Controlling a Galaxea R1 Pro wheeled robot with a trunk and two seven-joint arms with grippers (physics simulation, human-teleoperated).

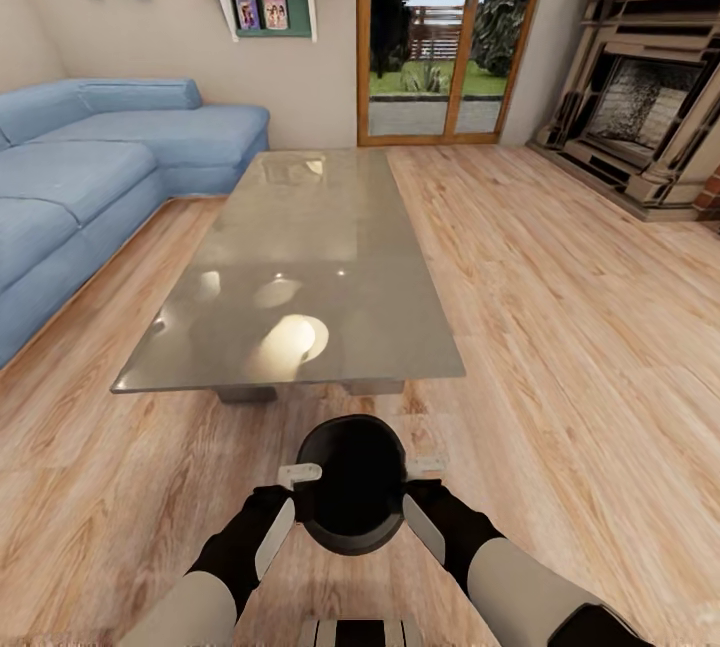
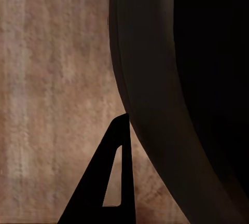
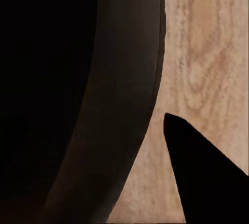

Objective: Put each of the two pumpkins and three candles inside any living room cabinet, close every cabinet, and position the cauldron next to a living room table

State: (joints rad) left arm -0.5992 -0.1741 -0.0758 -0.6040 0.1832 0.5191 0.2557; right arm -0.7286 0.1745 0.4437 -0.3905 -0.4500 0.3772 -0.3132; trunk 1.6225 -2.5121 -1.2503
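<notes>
Cauldron [image 1: 351, 483] hangs between left gripper [image 1: 287, 493] and right gripper [image 1: 420, 489], just short of table [image 1: 300, 257]. Jaw state: cannot tell. Likely rigid, heavyish, smooth; rim or side lugs best hold.

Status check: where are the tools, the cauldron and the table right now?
Left tool and right tool flank cauldron, one each side. Cauldron sits just short of coffee table near edge. Nothing between them.

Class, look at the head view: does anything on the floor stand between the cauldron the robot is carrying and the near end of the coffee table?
Nothing visible does. The cauldron hangs between the left claw and right claw, just short of the table. Between it and the table's near edge lies bare wooden floor. The sofa stands off to the side.
</notes>
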